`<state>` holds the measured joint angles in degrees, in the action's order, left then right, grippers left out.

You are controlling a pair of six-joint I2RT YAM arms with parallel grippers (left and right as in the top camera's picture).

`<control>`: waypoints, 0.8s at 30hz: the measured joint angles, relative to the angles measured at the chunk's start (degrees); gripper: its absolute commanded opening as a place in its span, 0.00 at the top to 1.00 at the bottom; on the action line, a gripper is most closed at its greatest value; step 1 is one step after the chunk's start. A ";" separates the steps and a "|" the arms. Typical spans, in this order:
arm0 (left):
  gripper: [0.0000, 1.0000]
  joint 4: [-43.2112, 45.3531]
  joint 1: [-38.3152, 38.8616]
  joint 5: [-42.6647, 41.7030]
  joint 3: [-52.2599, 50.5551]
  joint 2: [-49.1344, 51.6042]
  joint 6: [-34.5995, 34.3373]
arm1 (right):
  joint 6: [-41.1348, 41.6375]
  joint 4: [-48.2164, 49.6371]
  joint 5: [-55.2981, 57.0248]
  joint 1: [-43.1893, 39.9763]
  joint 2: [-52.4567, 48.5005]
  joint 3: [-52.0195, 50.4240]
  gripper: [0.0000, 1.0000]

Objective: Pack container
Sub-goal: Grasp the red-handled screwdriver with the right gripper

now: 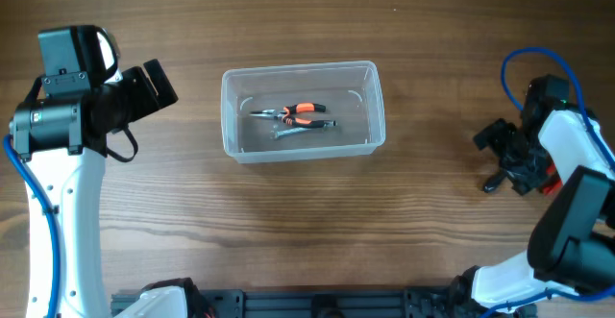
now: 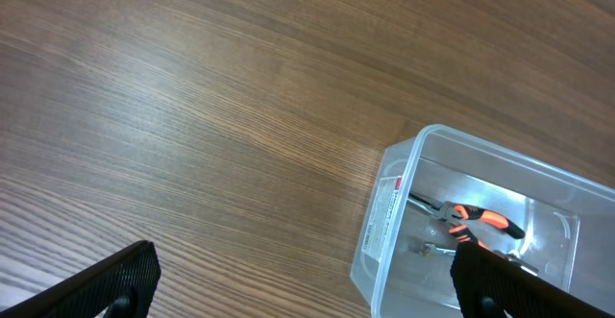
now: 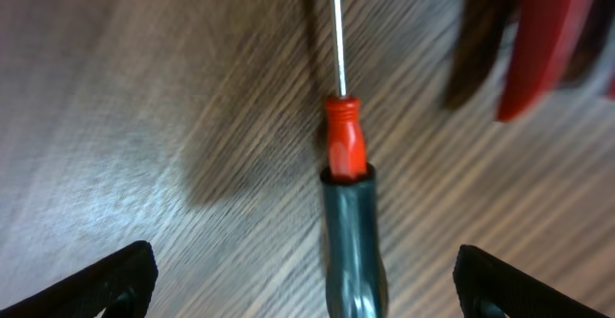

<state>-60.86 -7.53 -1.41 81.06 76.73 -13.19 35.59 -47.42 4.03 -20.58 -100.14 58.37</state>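
The clear plastic container [image 1: 300, 69] stands mid-table. Inside it lie orange-handled pliers [image 1: 298, 112] and a silver metal tool [image 1: 306, 128]. My left gripper [image 1: 154, 87] is open and empty, left of the container. In the left wrist view the container [image 2: 389, 212] and the pliers [image 2: 480, 220] sit at the lower right, between and beyond the open fingers [image 2: 307, 289]. My right gripper [image 1: 490, 161] is at the far right of the table. Its wrist view shows the fingers open [image 3: 307, 294] on either side of a screwdriver [image 3: 348, 212] with a dark handle and red collar, lying on the table.
A blurred red-handled object [image 3: 543, 39] lies just beyond the screwdriver, and red shows by the right arm in the overhead view [image 1: 551, 178]. A blue cable loops over the right arm [image 1: 524, 63]. Bare wooden tabletop surrounds the container.
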 measured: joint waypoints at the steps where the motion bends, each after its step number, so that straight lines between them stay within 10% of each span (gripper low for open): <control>1: 0.00 -0.02 0.00 -0.02 0.00 0.00 0.00 | -0.13 0.42 -0.17 0.00 -0.55 -0.15 0.01; 13: 0.00 -0.02 0.00 0.00 0.00 0.00 0.00 | -1.88 9.25 -2.03 0.00 0.44 -5.03 0.07; 24: 0.00 -0.02 0.00 0.00 0.00 0.00 0.00 | -2.27 9.66 -0.52 -0.59 0.83 -5.79 0.68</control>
<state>-60.88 -7.53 -1.41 81.06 76.73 -13.19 33.32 -37.76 3.51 -21.17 -99.31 52.58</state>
